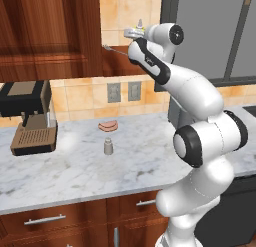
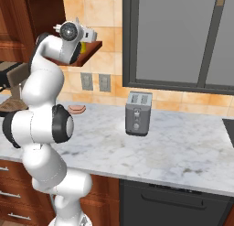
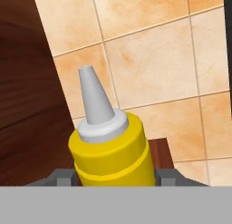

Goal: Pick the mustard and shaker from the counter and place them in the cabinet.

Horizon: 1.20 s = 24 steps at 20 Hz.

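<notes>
While the arm reaches up to the cabinet [image 1: 50, 36], the mustard [image 3: 111, 150] sits directly between the two dark finger tips of the gripper [image 3: 113, 177], its yellow body filling the gap and its pale nozzle pointing up toward the tiled wall. One grey finger tip [image 3: 61, 177] shows pressed against each side of the bottle, so the gripper is closed on the mustard and holds it upright. From the right base camera a sliver of yellow [image 2: 83, 47] shows behind the hand, just above the reddish-brown shelf [image 2: 89, 49]; whether the bottle's base touches the shelf cannot be told. From the left base camera the nozzle tip [image 1: 140, 24] rises just above the hand [image 1: 134, 33], beside the cabinet's edge. The shaker [image 1: 108, 145] stands upright on the counter [image 1: 75, 171], well below and apart from the gripper, near a pink flat food piece [image 1: 108, 125]. A coffee machine [image 1: 27, 116] and a toaster [image 2: 138, 113] also stand on the counter.
</notes>
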Motion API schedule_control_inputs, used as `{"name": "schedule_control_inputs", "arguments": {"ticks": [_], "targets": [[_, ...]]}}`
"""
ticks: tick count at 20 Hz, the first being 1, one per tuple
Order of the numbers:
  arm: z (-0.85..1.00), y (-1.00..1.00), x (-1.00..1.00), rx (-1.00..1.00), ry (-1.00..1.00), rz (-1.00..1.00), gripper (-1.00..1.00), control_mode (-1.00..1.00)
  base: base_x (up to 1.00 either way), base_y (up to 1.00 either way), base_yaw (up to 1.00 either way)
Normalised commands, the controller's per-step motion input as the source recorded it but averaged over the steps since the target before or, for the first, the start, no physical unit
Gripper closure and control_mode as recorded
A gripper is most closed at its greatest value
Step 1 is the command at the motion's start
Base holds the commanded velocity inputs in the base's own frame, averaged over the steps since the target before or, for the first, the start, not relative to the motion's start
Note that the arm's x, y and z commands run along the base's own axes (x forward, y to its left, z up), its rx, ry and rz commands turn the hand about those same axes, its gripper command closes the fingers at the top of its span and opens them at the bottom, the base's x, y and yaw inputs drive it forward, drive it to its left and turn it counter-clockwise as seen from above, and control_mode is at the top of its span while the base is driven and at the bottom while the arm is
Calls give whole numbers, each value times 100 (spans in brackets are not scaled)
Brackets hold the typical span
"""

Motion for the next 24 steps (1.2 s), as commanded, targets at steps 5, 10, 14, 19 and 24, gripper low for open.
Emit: {"name": "schedule_control_inputs", "arguments": {"ticks": [5,10,14,19,24], "targets": [[-6,0,1,0,1,0,-100,-100,0,0,0],[0,0,0,0,0,0,-100,-100,0,0,0],[0,0,0,0,0,0,-100,-100,0,0,0],[1,-2,-4,0,0,0,-100,-100,0,0,0],[4,-17,-19,1,0,0,-100,-100,0,0,0]]}}
